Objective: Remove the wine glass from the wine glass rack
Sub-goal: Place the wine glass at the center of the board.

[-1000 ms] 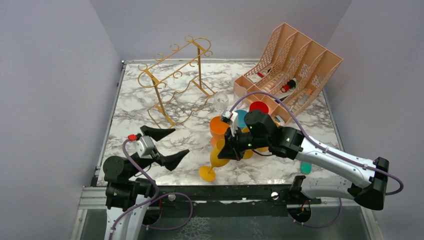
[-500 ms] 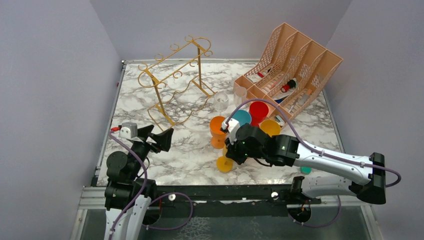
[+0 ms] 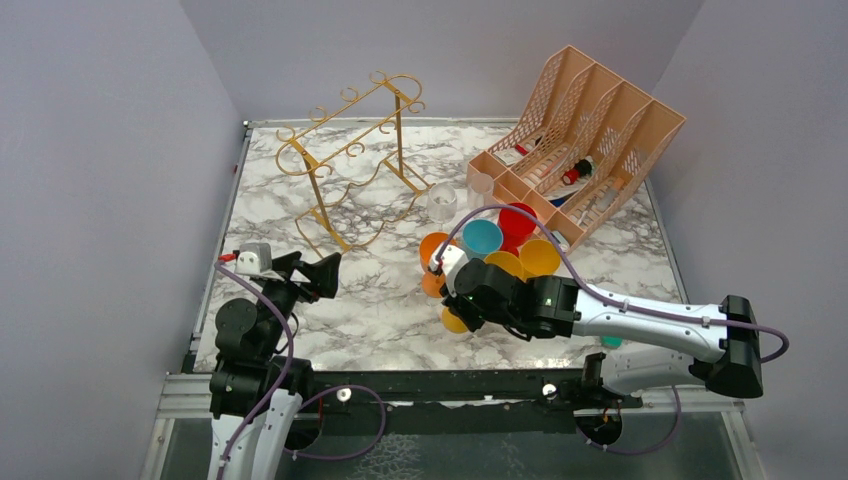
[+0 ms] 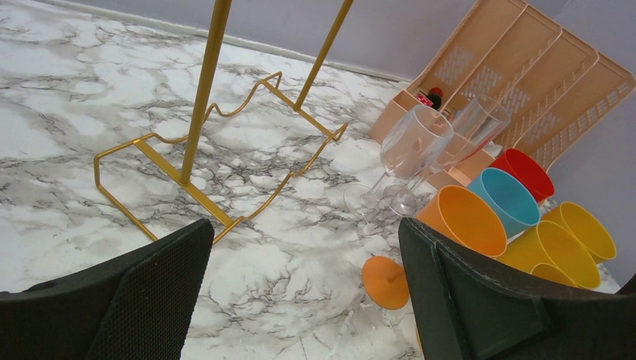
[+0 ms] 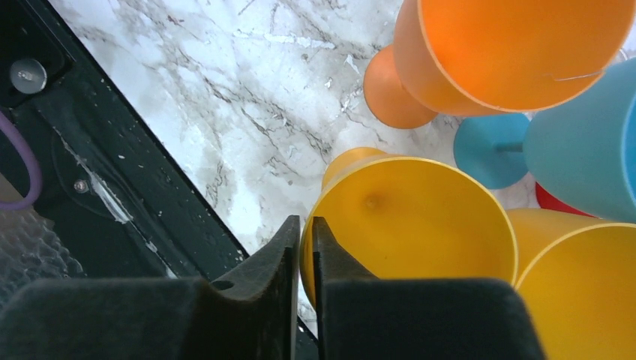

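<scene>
A white marble-patterned table (image 3: 380, 300) with grey veins sits between plain pale lilac walls (image 3: 100, 150). From overhead, the thin gold wire wine glass rack (image 3: 350, 150) stands in the upper left of the table. A peach plastic lattice file organizer (image 3: 590, 130) stands in the upper right. A cluster of coloured plastic wine glasses (image 3: 482, 237) fills the centre right.

My left tool (image 3: 318, 273) hovers at the lower left with its fingers wide apart, holding nothing. My left wrist view plainly shows two clear wine glasses (image 4: 409, 142) beside the organizer, right of the rack's looped base. They are only faint from overhead.

My right wrist view alone shows my right tool (image 5: 306, 229) close up. Its fingers are nearly together, a thin slit between them, at the rim of the yellow plastic wine glass (image 5: 412, 225). That glass is at the lower edge of the cluster, well apart from the rack. I cannot tell whether the fingers clamp the rim.
</scene>
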